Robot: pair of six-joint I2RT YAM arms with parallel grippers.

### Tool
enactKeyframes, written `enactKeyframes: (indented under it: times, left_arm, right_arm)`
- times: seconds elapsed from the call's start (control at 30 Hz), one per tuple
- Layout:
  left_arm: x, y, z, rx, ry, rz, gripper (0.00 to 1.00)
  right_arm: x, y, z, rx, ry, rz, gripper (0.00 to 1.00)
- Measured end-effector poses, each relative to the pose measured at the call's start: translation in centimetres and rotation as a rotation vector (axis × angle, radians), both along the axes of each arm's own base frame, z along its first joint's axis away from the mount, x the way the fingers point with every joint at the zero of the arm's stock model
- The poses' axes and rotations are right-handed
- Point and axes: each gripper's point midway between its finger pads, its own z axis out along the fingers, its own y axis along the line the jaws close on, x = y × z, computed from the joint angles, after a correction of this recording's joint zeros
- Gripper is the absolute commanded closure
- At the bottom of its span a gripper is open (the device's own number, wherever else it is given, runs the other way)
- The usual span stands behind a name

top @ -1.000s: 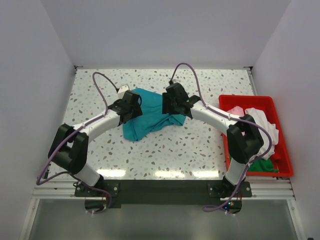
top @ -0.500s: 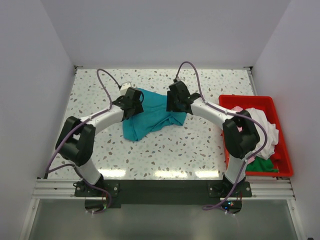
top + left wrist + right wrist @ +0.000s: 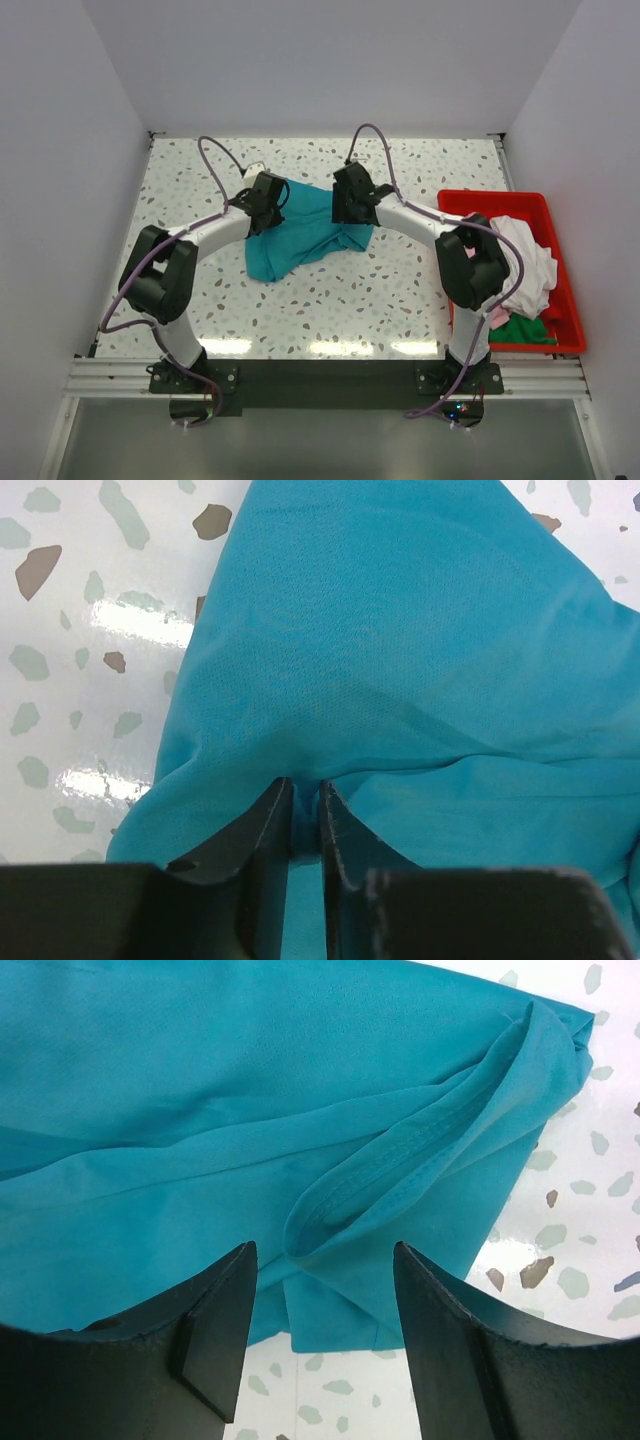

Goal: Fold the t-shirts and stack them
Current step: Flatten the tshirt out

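Teal shirt point(image 3: 305, 232) lies crumpled on the worktop point(image 3: 350, 300), directly under the left pincer point(image 3: 305, 792), whose nearly closed jaws pinch a cloth fold. Right pincer point(image 3: 322, 1260) gapes wide above a hem fold, holding nothing.

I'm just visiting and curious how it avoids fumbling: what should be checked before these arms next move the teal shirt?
1. Left hand pinching the teal cloth t-shirt: ok, fingers closed on a fold.
2. Right hand gripping: not ok, open, fingers straddling a hem.
3. Shirt lying flat: not ok, bunched.
4. Other shirts out of the way in the red plastic bin: ok.
5. Shirt's front or back facing up: cannot tell.
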Motion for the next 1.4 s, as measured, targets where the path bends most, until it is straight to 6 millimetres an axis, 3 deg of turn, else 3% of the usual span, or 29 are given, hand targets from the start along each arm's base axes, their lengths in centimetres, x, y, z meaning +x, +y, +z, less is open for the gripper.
enactKeyframes:
  times: [0.27, 0.4, 0.43, 0.5, 0.73, 0.83, 0.97, 1.17, 1.27, 1.4]
  left_arm:
    - [0.1, 0.3, 0.3, -0.008, -0.003, 0.002, 0.96]
    - [0.4, 0.6, 1.6, -0.024, -0.031, 0.010, 0.98]
    - [0.4, 0.7, 2.2, -0.030, -0.042, 0.012, 1.00]
    - [0.5, 0.8, 3.3, -0.041, -0.067, 0.016, 1.00]
    - [0.6, 1.9, 7.3, -0.065, -0.144, 0.028, 1.00]
    - [0.5, 2.8, 9.6, -0.072, -0.183, 0.039, 1.00]
    - [0.0, 4.6, 13.7, -0.069, -0.252, 0.063, 1.00]
    - [-2.0, 7.7, 23.4, -0.053, -0.433, 0.107, 1.00]
    - [-4.0, 9.1, 28.8, -0.051, -0.540, 0.128, 1.00]
    - [-7.3, 11.3, 34.4, -0.041, -0.656, 0.166, 1.00]
  right_arm:
    - [1.2, 0.2, -1.8, -0.040, 0.018, -0.016, 0.42]
    - [1.8, 0.2, -2.0, -0.056, 0.009, -0.022, 0.70]
    - [1.8, 0.1, -2.0, -0.060, 0.010, -0.023, 0.86]
    - [1.7, -0.2, -2.1, -0.071, 0.015, -0.028, 0.97]
    - [1.4, -3.0, -1.3, -0.099, 0.024, -0.079, 1.00]
    - [1.2, -4.8, 1.5, -0.092, -0.009, -0.114, 1.00]
    - [1.1, -7.1, 8.5, -0.043, -0.135, -0.165, 1.00]
    - [-1.2, -10.4, 19.4, 0.024, -0.344, -0.219, 1.00]
    - [-2.7, -11.7, 23.9, 0.045, -0.430, -0.234, 1.00]
    - [-5.1, -13.8, 29.8, 0.069, -0.542, -0.260, 1.00]
